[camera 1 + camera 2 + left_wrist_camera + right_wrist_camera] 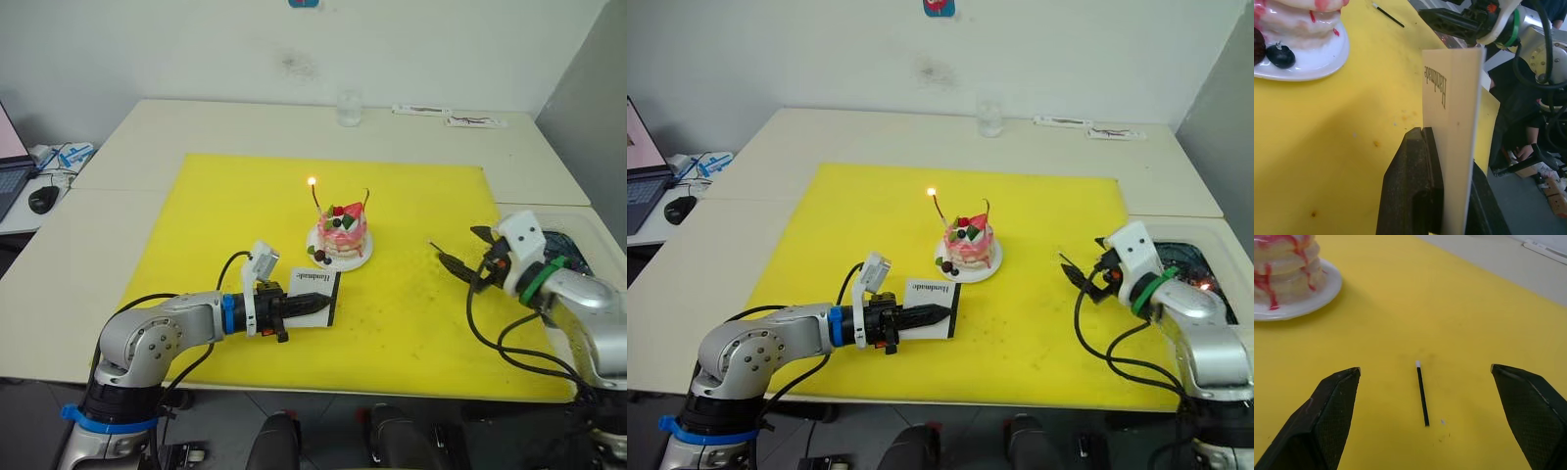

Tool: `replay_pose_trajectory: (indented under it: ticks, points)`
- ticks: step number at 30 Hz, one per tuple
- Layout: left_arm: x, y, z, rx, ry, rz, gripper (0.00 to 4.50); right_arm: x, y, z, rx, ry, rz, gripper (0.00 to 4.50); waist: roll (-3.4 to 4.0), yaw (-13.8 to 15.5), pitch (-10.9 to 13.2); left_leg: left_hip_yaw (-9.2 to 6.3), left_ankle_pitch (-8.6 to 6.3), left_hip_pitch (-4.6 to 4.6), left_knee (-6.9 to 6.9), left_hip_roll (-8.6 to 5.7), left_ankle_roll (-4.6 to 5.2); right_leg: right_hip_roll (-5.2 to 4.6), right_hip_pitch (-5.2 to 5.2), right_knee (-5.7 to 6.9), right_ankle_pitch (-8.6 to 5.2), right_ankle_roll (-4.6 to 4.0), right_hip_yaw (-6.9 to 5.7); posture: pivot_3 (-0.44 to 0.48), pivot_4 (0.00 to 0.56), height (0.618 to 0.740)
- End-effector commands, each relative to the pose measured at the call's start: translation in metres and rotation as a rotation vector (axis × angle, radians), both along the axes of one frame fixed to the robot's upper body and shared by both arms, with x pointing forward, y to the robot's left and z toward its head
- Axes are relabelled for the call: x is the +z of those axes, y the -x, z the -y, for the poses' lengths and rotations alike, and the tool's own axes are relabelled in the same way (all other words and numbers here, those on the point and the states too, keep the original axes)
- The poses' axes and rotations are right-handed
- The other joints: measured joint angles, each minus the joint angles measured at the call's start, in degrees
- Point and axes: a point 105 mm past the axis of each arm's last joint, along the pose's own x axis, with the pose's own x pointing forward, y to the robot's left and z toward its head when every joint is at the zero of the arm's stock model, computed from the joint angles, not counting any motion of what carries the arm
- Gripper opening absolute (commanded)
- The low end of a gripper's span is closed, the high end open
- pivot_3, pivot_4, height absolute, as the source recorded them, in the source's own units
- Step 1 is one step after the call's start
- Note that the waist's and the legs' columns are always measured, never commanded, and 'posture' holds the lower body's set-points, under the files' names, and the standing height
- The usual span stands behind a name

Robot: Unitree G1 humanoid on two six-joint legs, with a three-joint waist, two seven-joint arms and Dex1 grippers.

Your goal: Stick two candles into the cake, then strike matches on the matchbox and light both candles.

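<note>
Lining up right gripper [1425,382], fingers spread wide, over match [1422,393] lying flat on yellow mat [411,323] right of cake [342,235]. I judge match light, brittle, hard to pinch; grab mid-shaft. Left gripper [318,305] clamps matchbox [1457,122], light card, crushable.

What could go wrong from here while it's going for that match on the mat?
The match is thin and lies flat on the yellow mat, so the open right hand could pinch beside it or flick it away. One candle already burns on the cake, so a reach past it risks touching the flame. The matchbox could slip in the left hand under striking pressure.
</note>
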Motion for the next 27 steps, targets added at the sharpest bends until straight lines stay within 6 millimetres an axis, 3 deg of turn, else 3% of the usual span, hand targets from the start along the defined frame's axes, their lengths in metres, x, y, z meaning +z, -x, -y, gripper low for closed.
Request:
replay_pose_trajectory:
  ticks: [1, 13, 16, 25, 27]
  points:
    - [0.013, 0.002, 0.003, -0.014, 0.025, 0.055, 0.00, 0.003, -0.014, 0.000, -0.028, 0.007, 0.037, 4.46, 0.00, 0.01, 0.00, -0.02, 0.00, 0.00, 0.00, 0.00, 0.00, 0.01, 0.00, 0.01, 0.00, 0.00, -0.02, 0.000, 0.150, 0.740]
    - [0.013, 0.004, 0.003, -0.009, 0.024, 0.054, 0.00, -0.017, -0.034, -0.002, -0.128, 0.005, -0.018, 4.46, 0.00, -0.01, 0.00, -0.03, 0.00, -0.01, -0.03, 0.01, 0.00, 0.01, -0.02, 0.04, 0.00, 0.00, -0.03, 0.000, 0.150, 0.740]
    - [0.013, 0.004, 0.003, -0.008, 0.023, 0.054, 0.00, -0.026, -0.036, 0.001, -0.179, 0.007, -0.065, 3.61, 0.01, -0.02, 0.00, -0.02, 0.00, -0.01, -0.01, 0.01, 0.00, 0.01, -0.02, 0.04, 0.01, 0.02, -0.02, 0.000, 0.150, 0.740]
    - [0.012, 0.005, 0.002, -0.005, 0.018, 0.053, 0.00, -0.037, -0.028, -0.004, -0.171, 0.040, -0.144, 0.25, 0.01, 0.14, -0.01, -0.03, 0.00, 0.02, 0.08, 0.00, 0.00, 0.00, 0.05, 0.02, 0.05, 0.08, -0.01, 0.000, 0.150, 0.740]
    - [0.012, 0.005, 0.002, -0.005, 0.018, 0.053, 0.00, -0.036, -0.027, -0.006, -0.168, 0.032, -0.142, 0.03, 0.01, 0.14, -0.01, -0.03, 0.00, 0.02, 0.08, 0.00, 0.00, 0.00, 0.06, 0.02, 0.04, 0.06, -0.01, 0.000, 0.150, 0.740]
